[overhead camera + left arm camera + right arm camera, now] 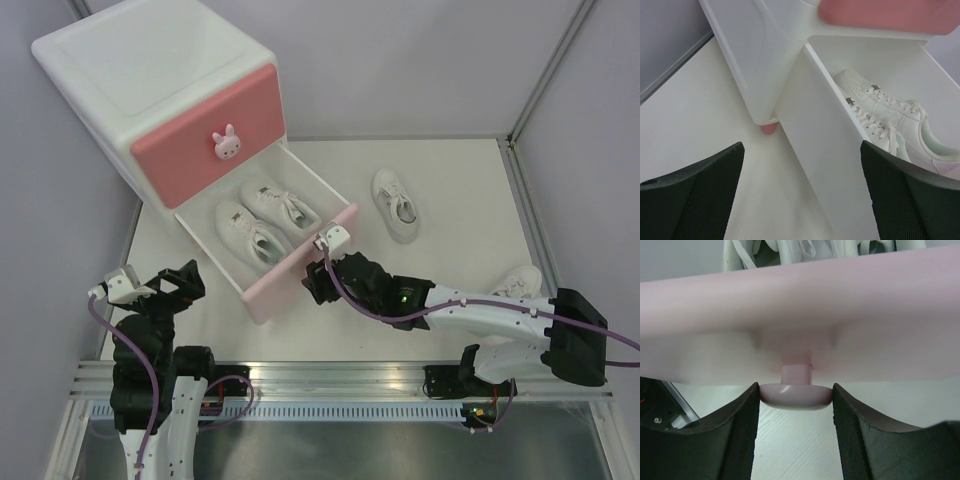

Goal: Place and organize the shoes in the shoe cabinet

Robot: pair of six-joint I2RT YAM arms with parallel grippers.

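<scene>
Toward the tabletop's [450, 180] near edge, the pale pink plastic drawer knob [797, 396] is pinched by the right hand [320, 264], likely to slide the drawer shut; the left hand [800, 170] is held spread.

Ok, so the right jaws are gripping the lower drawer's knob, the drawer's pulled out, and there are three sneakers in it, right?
Not three: the top view shows two sneakers in the lower drawer, side by side. The rest holds: the drawer is pulled out, and the right wrist view shows the right gripper with its jaws closed on the knob.
</scene>
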